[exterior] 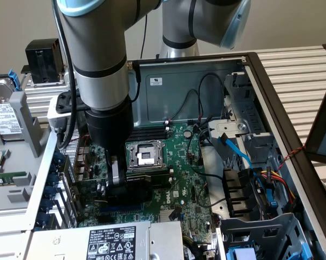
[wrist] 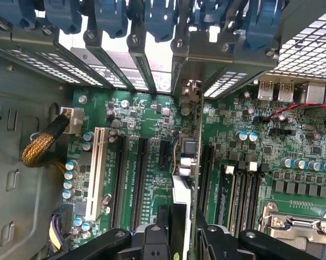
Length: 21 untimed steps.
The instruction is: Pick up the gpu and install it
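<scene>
The gpu (wrist: 186, 157) appears edge-on in the wrist view as a thin upright card, its silver bracket end toward the case's rear slot openings. My gripper (wrist: 183, 226) is shut on it, black fingers (wrist: 162, 222) on either side. The card stands over the green motherboard (wrist: 260, 162), between the long black expansion slots (wrist: 140, 179) and the slots beside the CPU socket (wrist: 298, 222). Whether it is seated in a slot I cannot tell. In the exterior view my gripper (exterior: 117, 187) reaches down inside the open computer case, low over the motherboard (exterior: 184, 162).
Blue latches (wrist: 152, 21) and metal slot covers line the case rear. A white slot (wrist: 98, 173) and a braided yellow cable (wrist: 41, 149) lie to one side. The power supply (exterior: 114, 241), drive cage (exterior: 260, 233) and a blue cable (exterior: 233, 151) crowd the case.
</scene>
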Available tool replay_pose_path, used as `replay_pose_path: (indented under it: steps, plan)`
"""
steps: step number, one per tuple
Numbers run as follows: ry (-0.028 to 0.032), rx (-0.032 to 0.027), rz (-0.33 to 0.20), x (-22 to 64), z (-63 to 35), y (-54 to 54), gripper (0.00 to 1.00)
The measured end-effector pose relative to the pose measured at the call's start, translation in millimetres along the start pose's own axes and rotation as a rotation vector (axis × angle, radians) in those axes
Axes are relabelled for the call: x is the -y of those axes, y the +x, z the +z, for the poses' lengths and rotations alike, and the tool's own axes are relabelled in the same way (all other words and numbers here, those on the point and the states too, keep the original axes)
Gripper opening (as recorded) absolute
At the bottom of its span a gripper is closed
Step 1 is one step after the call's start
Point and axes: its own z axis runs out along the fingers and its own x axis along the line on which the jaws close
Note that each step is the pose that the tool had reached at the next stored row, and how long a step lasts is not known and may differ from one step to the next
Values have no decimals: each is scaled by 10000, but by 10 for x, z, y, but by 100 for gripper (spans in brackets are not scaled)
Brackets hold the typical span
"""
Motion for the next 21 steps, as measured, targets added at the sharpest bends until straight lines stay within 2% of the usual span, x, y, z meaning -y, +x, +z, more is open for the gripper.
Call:
replay_pose_path:
  steps: [21]
  plan:
    - [5,3,-13,-6,10,-1,27]
